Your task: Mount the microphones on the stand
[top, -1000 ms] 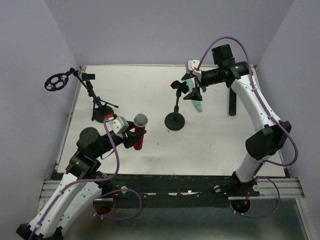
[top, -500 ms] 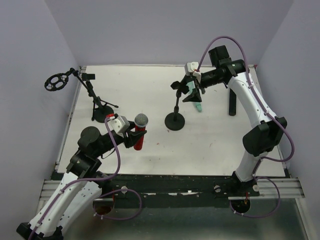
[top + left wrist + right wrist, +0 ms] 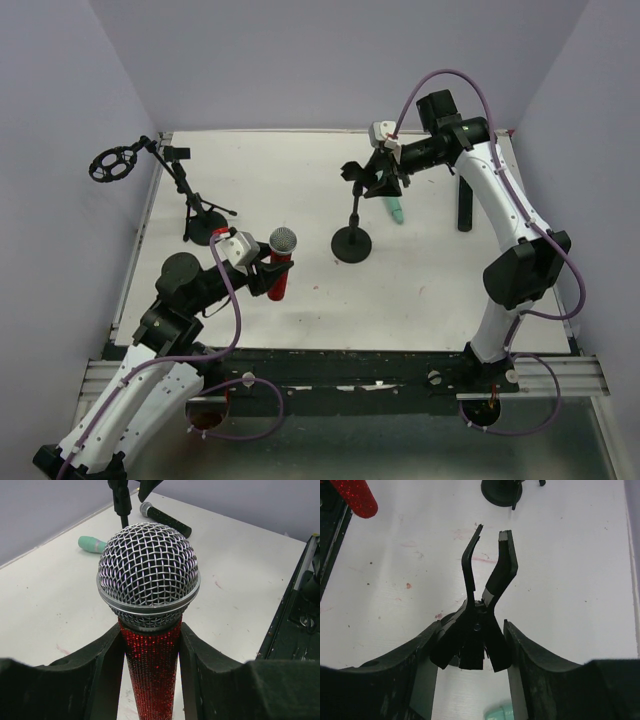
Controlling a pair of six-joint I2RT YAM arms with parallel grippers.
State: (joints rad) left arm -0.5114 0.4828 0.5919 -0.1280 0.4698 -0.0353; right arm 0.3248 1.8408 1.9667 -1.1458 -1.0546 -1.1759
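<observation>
The left gripper [image 3: 151, 645] clamps the red microphone [image 3: 148, 580] head-up at the table's 7 o'clock, while the right gripper [image 3: 472, 645] straddles the clip [image 3: 487, 570] on the central stand [image 3: 351, 242], with the squeeze impossible to judge, the mint-green microphone [image 3: 395, 208] lying at its 2 o'clock and the black microphone [image 3: 167, 519] farther out at 3 o'clock.

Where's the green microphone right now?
From the top view, the mint-green microphone lies on the table right of centre, just beside the round-based stand, partly under the right gripper.

Red mic [image 3: 148, 575], silver mesh head, upright. Mint mic [image 3: 396, 209] flat beside ctr stand [image 3: 351, 242]. Black mic [image 3: 167, 521] flat, near mint.
</observation>
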